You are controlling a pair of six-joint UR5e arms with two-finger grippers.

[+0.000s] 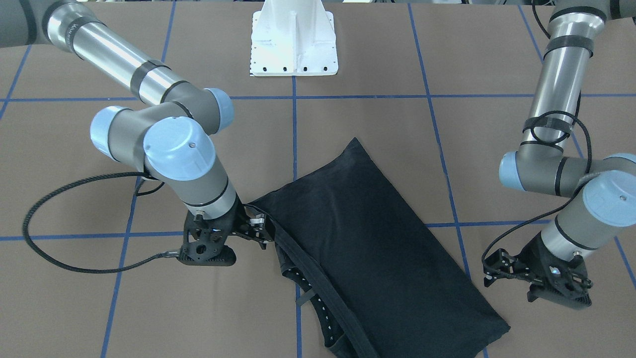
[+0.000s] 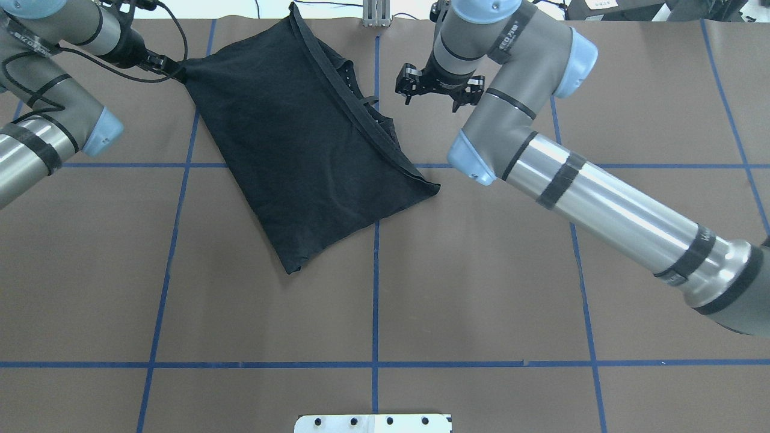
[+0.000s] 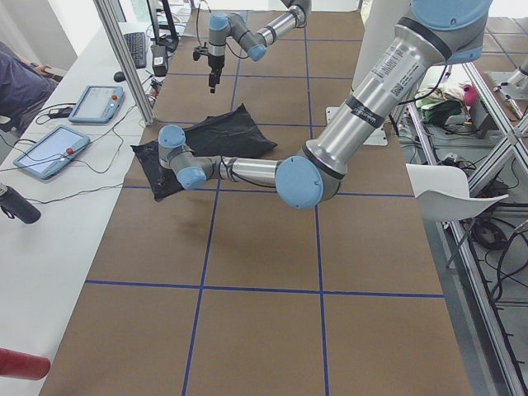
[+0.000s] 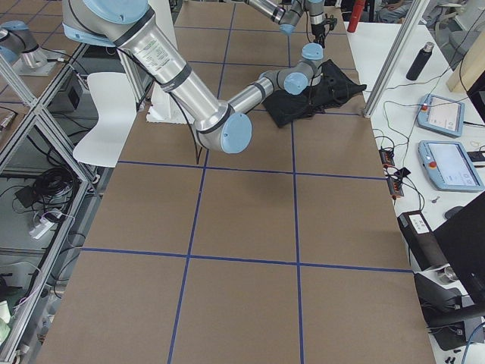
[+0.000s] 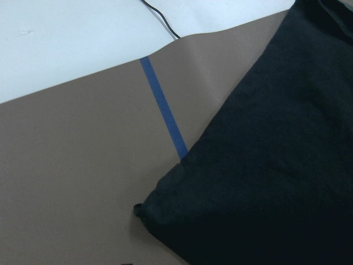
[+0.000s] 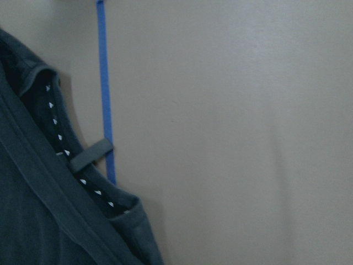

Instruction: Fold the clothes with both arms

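Where the T-shirt point(image 2: 307, 138) lies, table edge point(image 2: 252, 17) is near
Right gripper point(image 2: 433, 103) gapes beside collar point(image 2: 367, 117); left gripper point(image 2: 170, 65) at corner point(image 2: 189, 68), spread wide

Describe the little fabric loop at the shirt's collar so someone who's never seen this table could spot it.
On the brown table with blue tape lines, the black T-shirt lies folded at the side far from the robot's base. Its neckline, lined with white dots, faces the right arm. The loop is the short grey strip jutting from that lining onto a blue tape line.
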